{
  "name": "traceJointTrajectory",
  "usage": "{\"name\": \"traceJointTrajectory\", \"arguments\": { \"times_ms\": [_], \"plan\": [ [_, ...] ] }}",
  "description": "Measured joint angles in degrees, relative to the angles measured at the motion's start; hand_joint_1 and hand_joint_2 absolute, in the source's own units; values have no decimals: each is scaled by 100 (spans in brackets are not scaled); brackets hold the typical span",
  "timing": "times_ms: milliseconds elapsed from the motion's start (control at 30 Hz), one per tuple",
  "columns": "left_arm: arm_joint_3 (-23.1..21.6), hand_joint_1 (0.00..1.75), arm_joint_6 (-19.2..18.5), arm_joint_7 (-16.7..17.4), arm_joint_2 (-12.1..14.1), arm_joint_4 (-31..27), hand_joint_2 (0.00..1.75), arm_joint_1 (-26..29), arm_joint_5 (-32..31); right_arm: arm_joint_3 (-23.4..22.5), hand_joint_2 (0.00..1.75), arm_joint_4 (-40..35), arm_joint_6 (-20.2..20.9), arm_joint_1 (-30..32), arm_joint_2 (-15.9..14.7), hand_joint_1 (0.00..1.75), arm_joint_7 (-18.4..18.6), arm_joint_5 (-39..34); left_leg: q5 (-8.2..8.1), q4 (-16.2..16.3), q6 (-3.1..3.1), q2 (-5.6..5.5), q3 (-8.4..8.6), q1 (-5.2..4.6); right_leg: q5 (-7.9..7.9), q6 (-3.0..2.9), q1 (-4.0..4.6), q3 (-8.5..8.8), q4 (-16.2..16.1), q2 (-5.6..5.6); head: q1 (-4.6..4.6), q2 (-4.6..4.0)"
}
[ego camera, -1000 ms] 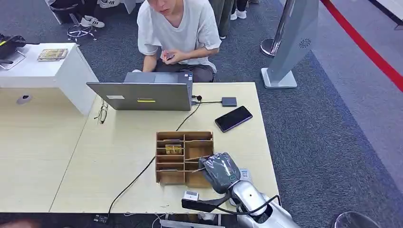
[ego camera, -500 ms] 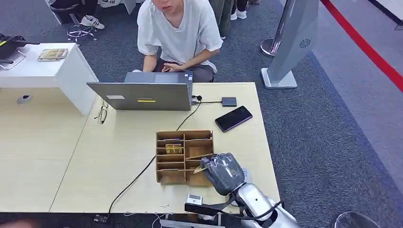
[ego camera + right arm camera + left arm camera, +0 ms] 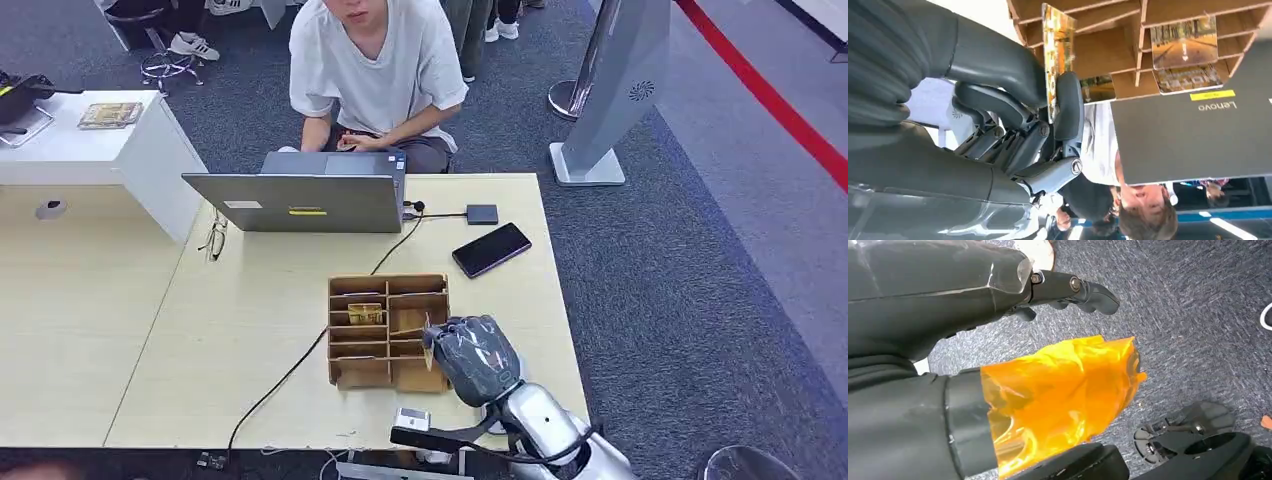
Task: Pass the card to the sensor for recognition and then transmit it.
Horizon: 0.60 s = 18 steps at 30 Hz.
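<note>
Now my right hand (image 3: 472, 358) pinches the card (image 3: 1056, 61) by one edge, low and right of centre in the head view, just beside the cardboard organizer (image 3: 388, 329). It looks thin, stiff and slick, so I judge an edge pinch safest. My left hand (image 3: 1068, 287) hangs with fingers apart, holding nothing.

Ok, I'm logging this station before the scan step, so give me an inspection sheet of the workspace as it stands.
Surface: light wooden table, bare along its left side.
Job's things: card pinched upright in the right hand, beside the cardboard organizer; another card sits in a compartment.
Clutter: laptop, phone, glasses.
Hands: right hand holds the card; left hand hangs over carpet, holding nothing.
Cables: black cable crosses the table from the laptop.
Surroundings: person seated behind the laptop; grey stand on carpet.
</note>
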Motion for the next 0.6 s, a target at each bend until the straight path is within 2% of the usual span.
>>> {"name": "traceJointTrajectory", "arguments": {
  "times_ms": [367, 600],
  "plan": [
    [15, 0, 37, -42, 0, 0, 0, 9, 28, -28, 175, -249, -101, 66, -50, 168, -55, 4, 0, 0, 0, 0, 0, 0, 0, 0, 0, 1, 0, 0, 0, 0],
    [50, 0, 59, -61, 4, 0, 0, 13, 48, -103, 175, -488, -367, 161, -63, 169, -219, -18, 0, 0, 0, 0, 0, 0, 0, 0, 0, 0, 0, 0, 0, 0]
  ]
}}
